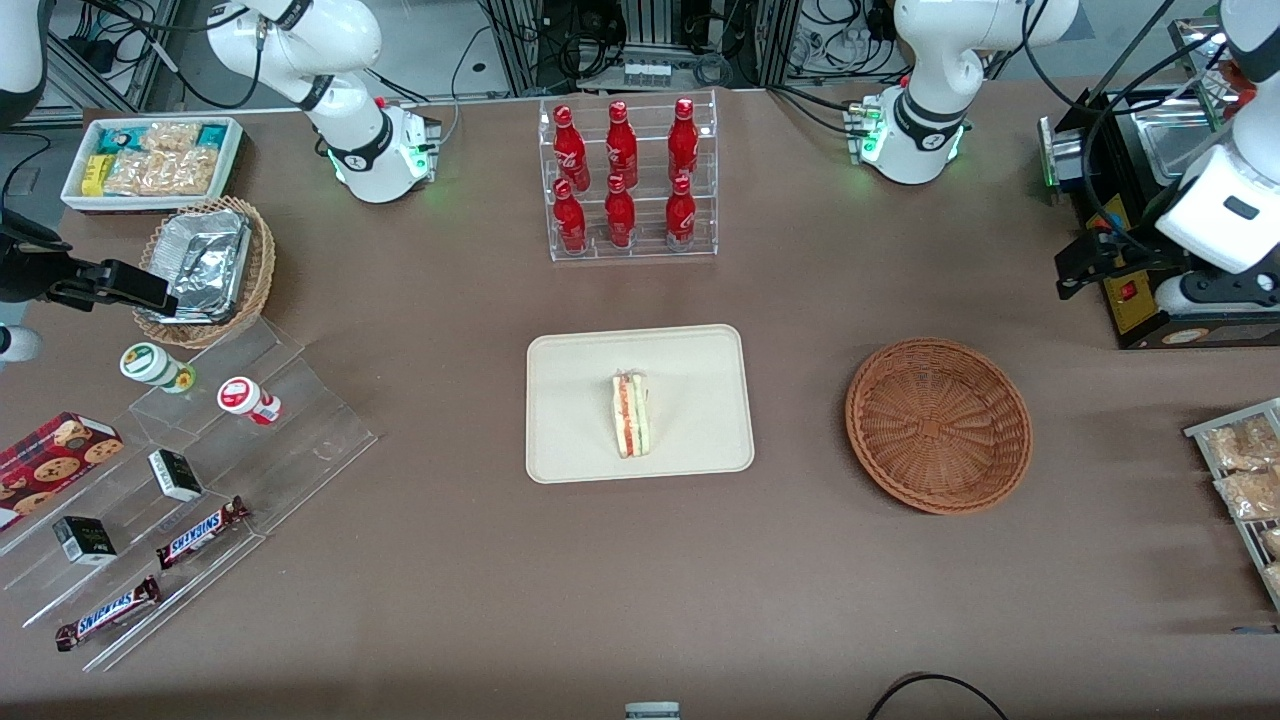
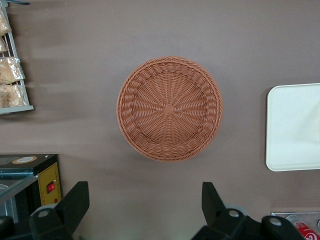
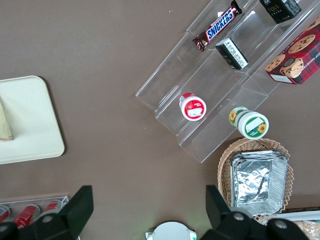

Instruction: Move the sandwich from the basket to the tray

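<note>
Nearest the front camera, toward the parked arm's end of the worktop (image 1: 640, 600), a clear stepped stand (image 1: 190, 500) carries two chocolate bars (image 1: 200, 532), two small dark boxes (image 1: 175, 474) and two round lidded cups (image 1: 248, 399). Farther in, at mid-worktop, lies one tray (image 1: 690, 400) with one sandwich (image 1: 631, 414) resting on it, its red and green layered edge showing. Toward the working arm's end from the tray and well apart from it sits one basket (image 1: 938, 424), with nothing in it. Farther still, a clear rack (image 1: 632, 180) holds six red bottles (image 1: 620, 145) in two rows of three. The working arm is drawn up and folded at its own end of the worktop, in front of a black machine (image 1: 1150, 200); its wrist camera looks straight down on the basket. Its pincer (image 2: 145, 200) hangs high above the worktop just off the basket's rim, fingers (image 2: 75, 200) spread wide apart and gripping nothing.
</note>
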